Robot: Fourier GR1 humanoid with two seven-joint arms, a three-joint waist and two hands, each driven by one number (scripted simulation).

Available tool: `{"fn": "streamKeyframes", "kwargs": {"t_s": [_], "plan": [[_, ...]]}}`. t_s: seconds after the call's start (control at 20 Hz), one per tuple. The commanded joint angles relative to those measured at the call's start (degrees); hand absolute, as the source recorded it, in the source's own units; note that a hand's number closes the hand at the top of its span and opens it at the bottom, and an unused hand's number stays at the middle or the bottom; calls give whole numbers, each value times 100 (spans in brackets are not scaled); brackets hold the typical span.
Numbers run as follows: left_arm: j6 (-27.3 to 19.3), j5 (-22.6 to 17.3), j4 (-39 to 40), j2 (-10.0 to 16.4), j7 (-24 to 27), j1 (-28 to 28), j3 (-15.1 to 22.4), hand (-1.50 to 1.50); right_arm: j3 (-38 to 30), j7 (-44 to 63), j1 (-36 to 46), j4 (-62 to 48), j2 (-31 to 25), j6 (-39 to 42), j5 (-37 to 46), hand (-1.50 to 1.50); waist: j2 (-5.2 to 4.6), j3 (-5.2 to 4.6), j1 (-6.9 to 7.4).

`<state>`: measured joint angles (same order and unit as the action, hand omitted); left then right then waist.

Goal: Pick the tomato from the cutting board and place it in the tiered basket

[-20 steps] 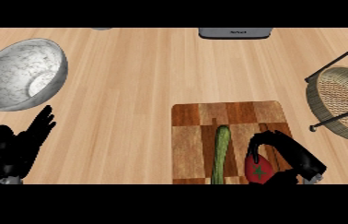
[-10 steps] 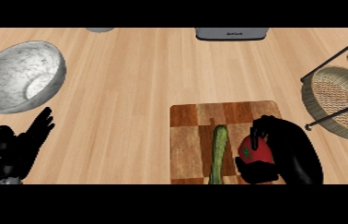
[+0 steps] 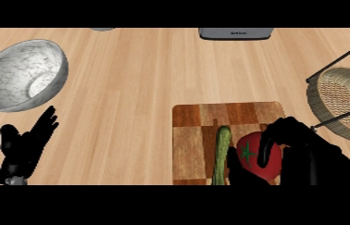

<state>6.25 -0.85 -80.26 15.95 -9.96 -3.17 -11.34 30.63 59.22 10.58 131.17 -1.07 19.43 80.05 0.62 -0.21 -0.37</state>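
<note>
A red tomato [image 3: 252, 152] with a green stem star is held above the checkered wooden cutting board [image 3: 198, 127], over its lower right. My right hand [image 3: 308, 154] covers the tomato's right side, fingers curled over its top and thumb under its left edge. A long green cucumber [image 3: 221, 154] lies upright on the board just left of the tomato. The woven tiered basket [image 3: 335, 99] with its black wire frame stands at the right edge, partly cut off. My left hand [image 3: 27, 145] rests open at the lower left, fingers up.
A white, grey-veined marble-like bowl [image 3: 27, 78] sits at the left. A grey appliance [image 3: 236, 33] shows at the top edge, with a small grey object [image 3: 103, 29] further left. Bare wooden counter fills the middle.
My right hand has closed round the tomato, which now shows more of its stem side and has been lifted off the board. The left hand has stayed still.
</note>
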Motion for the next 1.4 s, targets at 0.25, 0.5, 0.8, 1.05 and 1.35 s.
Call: {"fn": "streamKeyframes", "kwargs": {"t_s": [0.25, 0.5, 0.8, 1.05, 1.35], "plan": [[3, 30, 47, -47, -24, 94, -32, 0, -881, 1010, 1655, 75, 104, 636, -157, 150, -53, 16, 56], [-62, 144, -176, -144, -98, 23, 62, 0, -2728, -409, 2100, -553, -66, 374, -843, 150, -66, 22, 68], [341, -106, 221, 185, 62, 201, -250, 0, -3856, -1483, 2372, -1977, -908, -325, -1279, 150, -77, 21, 73], [133, 88, 38, -40, 102, 51, -74, 0, -4891, -2178, 2636, -2489, -851, -1254, -2441, 150, -88, 29, 101], [284, -47, 188, 119, -21, 294, -258, 0, -5607, -3071, 3247, -4241, -1797, -1555, -3072, 150, -79, 23, 87]]}}
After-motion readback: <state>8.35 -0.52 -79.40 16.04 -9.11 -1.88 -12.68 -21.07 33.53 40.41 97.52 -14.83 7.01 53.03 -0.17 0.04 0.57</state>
